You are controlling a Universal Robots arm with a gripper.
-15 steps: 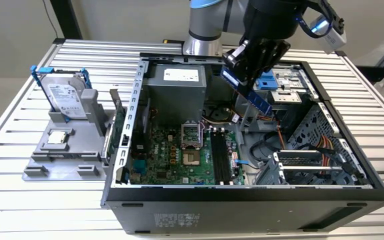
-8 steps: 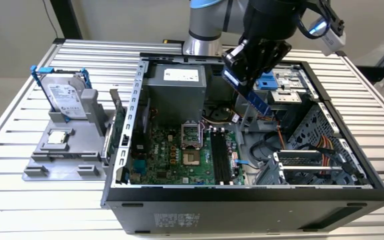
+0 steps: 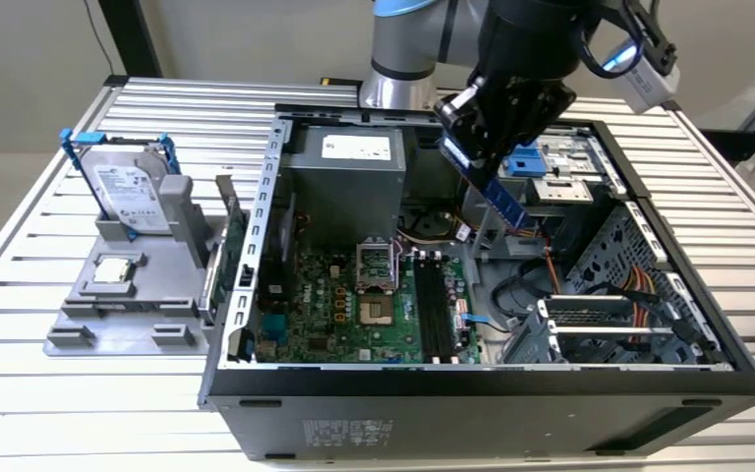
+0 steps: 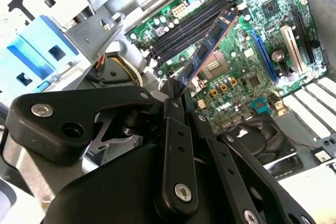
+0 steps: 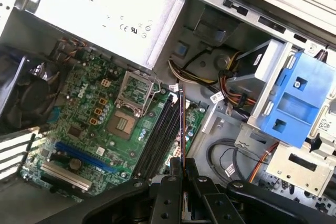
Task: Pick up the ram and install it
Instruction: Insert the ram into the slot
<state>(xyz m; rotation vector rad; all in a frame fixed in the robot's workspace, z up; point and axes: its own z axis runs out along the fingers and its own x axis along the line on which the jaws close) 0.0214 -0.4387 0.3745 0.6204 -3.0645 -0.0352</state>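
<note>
My gripper (image 3: 478, 155) hangs above the open computer case (image 3: 240, 295), shut on the ram (image 3: 499, 194), a long thin board with black chips. The ram slants down from the fingers toward the motherboard and stays clear above it. In the second wrist view the ram (image 4: 207, 51) reaches out from the gripper (image 4: 176, 95) over the black memory slots (image 4: 191, 24), at an angle to them. In the first wrist view the ram (image 5: 182, 121) shows edge-on ahead of the gripper (image 5: 177, 163), beside the memory slots (image 5: 160, 135). In the exterior view the slots (image 3: 433, 310) lie lower in the case.
A grey holder (image 3: 89, 324) on the exterior view's left carries a silver hard drive (image 3: 129, 192) in a blue frame and a small square processor chip (image 3: 115, 268). Inside the case are the power supply (image 3: 345, 177), a blue drive caddy (image 5: 291, 100), loose cables (image 5: 231, 85) and the processor socket (image 5: 126, 124).
</note>
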